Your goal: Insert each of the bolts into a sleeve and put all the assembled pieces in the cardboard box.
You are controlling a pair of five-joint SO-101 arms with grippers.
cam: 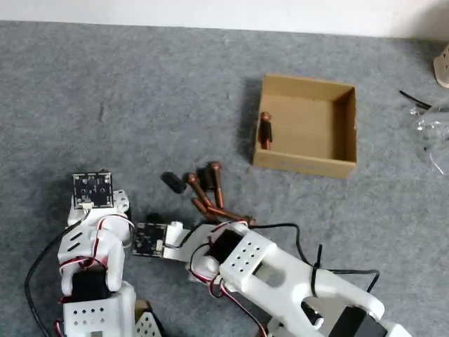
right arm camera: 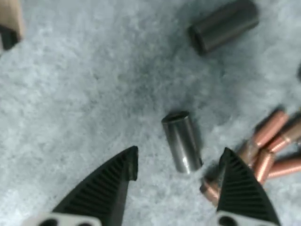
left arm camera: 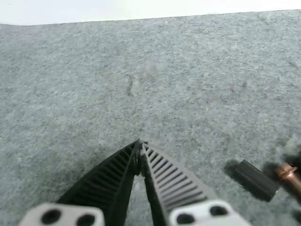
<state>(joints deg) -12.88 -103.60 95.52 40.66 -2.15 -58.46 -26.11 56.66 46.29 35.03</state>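
**Right claw (right arm camera: 179,151) hangs wide open around a loose sleeve (right arm camera: 182,141) on the grey desk (cam: 105,91).**

The dark sleeve lies on its side between the two fingers and seems to touch neither (the wrist view looks straight down on it). A heap of copper bolts (right arm camera: 273,141) lies just beside it, close against one finger. A second sleeve (right arm camera: 223,26) lies apart from the first, farther out. Beyond the heap, well apart, stands the cardboard box (cam: 309,165), with one assembled piece (cam: 265,130) lying inside by a side wall. The left claw (left arm camera: 140,143) is pressed shut on nothing, well above the desk beside the pile.
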